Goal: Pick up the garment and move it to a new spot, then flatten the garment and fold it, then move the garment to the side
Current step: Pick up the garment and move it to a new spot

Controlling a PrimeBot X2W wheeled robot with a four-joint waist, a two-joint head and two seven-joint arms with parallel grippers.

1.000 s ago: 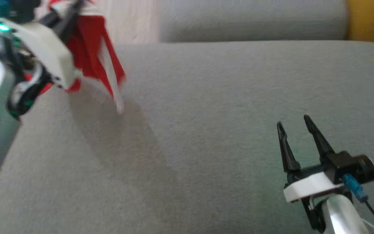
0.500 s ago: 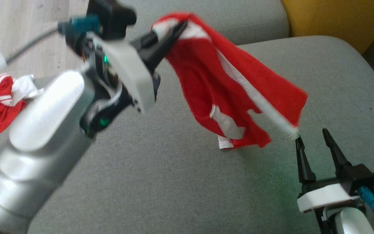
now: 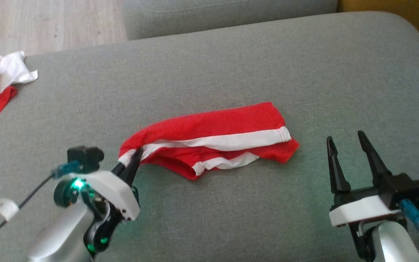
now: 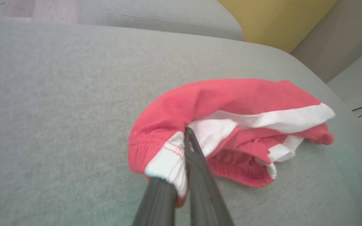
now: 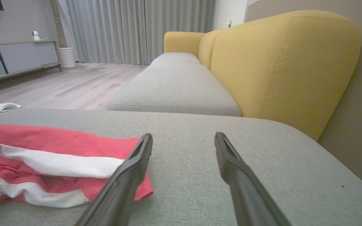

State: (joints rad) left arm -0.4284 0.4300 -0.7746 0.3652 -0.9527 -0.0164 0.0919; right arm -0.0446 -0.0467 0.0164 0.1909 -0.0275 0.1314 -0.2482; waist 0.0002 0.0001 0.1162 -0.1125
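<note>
Underneath, a grey sofa cushion (image 3: 231,54) spread wide, with pale wooden floor (image 3: 49,22) beyond and a yellow backrest (image 5: 278,62). The left gripper (image 3: 136,154) was clamped on the red garment (image 3: 209,131), which lay mid-cushion. The right gripper (image 3: 344,137) stood wide apart, empty, near it. Moments earlier the garment had hung in the air.
</note>
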